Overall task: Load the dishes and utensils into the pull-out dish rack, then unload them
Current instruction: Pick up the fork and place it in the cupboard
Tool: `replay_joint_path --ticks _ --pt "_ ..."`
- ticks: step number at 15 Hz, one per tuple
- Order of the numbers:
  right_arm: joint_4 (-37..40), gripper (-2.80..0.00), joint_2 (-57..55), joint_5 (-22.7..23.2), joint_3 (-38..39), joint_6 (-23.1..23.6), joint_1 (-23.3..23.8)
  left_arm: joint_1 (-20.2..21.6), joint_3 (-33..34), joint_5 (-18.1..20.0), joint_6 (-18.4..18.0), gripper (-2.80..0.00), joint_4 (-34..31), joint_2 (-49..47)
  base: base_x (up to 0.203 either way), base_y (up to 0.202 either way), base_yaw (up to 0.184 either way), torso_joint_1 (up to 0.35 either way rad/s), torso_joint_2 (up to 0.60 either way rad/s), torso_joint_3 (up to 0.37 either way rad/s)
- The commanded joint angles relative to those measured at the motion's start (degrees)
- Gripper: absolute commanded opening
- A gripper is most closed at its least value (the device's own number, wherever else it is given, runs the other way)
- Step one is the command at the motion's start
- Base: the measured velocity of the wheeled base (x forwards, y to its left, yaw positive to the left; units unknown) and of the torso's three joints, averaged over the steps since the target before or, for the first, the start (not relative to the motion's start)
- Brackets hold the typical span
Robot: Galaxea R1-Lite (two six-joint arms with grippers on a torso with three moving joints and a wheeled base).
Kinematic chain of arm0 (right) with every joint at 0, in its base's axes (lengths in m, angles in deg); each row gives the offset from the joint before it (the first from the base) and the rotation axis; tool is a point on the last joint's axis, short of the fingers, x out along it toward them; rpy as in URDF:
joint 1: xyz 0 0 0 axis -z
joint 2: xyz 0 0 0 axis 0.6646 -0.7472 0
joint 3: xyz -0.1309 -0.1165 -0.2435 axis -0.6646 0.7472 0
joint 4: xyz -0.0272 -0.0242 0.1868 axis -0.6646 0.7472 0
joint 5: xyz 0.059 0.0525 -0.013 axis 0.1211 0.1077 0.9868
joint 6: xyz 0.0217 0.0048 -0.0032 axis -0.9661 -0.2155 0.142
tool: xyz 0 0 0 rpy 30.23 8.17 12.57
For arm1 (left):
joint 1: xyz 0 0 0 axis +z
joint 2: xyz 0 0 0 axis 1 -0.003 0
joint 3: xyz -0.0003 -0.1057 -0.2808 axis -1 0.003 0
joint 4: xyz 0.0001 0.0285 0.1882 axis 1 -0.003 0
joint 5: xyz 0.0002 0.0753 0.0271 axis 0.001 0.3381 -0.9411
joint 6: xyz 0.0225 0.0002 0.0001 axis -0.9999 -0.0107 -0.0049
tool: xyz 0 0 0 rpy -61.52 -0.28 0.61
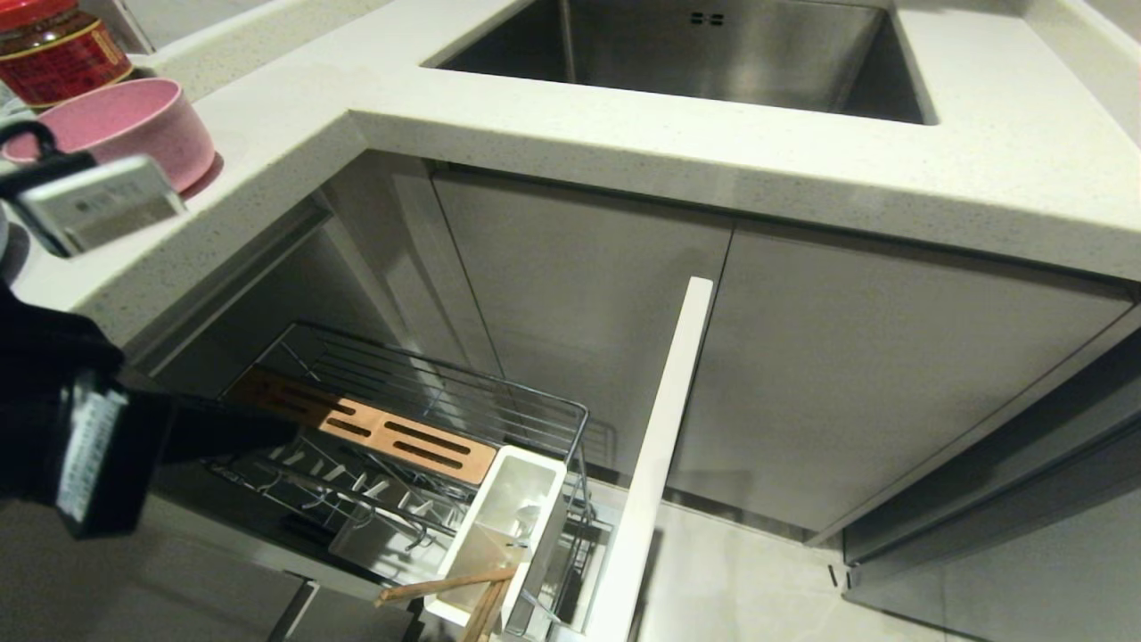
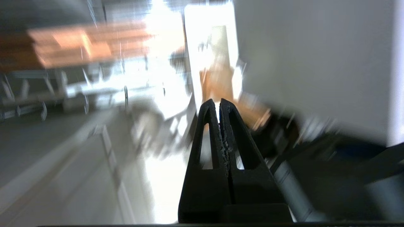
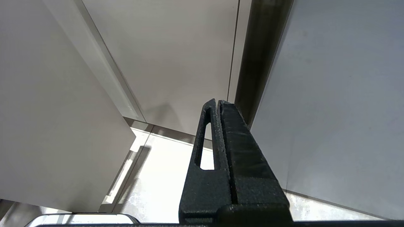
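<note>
The pull-out dish rack [image 1: 535, 410] stands drawn out below the counter, with its wooden strip [image 1: 392, 432] and white utensil holder [image 1: 521, 508]. Wooden chopsticks [image 1: 446, 584] lean out of the holder's near end. A pink bowl [image 1: 134, 120] sits on the counter at the far left. My left arm [image 1: 80, 437] reaches over the rack's left side. In the blurred left wrist view, my left gripper [image 2: 219, 101] is shut with nothing in it and points at the holder [image 2: 210, 47] and the chopsticks [image 2: 217, 82]. My right gripper [image 3: 217, 101] hangs shut and empty by the cabinet fronts.
The rack's pale front panel [image 1: 660, 464] juts out towards me on the right of the holder. A steel sink [image 1: 695, 53] is set in the white counter [image 1: 624, 152]. A red jar [image 1: 53, 49] stands behind the bowl. Grey cabinet doors [image 1: 874, 374] close off the right.
</note>
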Motion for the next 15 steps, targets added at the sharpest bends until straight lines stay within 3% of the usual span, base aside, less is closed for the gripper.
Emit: replay_joint_path --ticks 1,3,9,12,15 --pt "0.0 -2.8 0.0 0.0 1.5 0.0 0.0 1.6 -2.0 -0.1 1.7 -2.8 3.9 5.7 0.0 0.0 0.0 0.0 0.0 0.0" --pt "0.0 -2.8 0.0 0.0 1.5 0.0 0.0 4.9 -2.3 -0.3 2.2 -2.8 8.8 7.6 0.0 0.0 0.0 0.0 0.0 0.0" --pt "0.0 -2.8 0.0 0.0 1.5 0.0 0.0 25.4 -4.7 -3.5 0.5 -2.8 17.0 9.6 0.0 0.0 0.0 0.0 0.0 0.0" --pt "0.0 -2.8 0.0 0.0 1.5 0.0 0.0 39.1 -10.1 -5.0 1.2 -2.8 14.4 10.1 0.0 0.0 0.0 0.0 0.0 0.0" --pt "0.0 -2.8 0.0 0.0 1.5 0.0 0.0 50.4 -13.9 -3.6 8.6 -2.8 2.7 10.1 0.0 0.0 0.0 0.0 0.0 0.0"
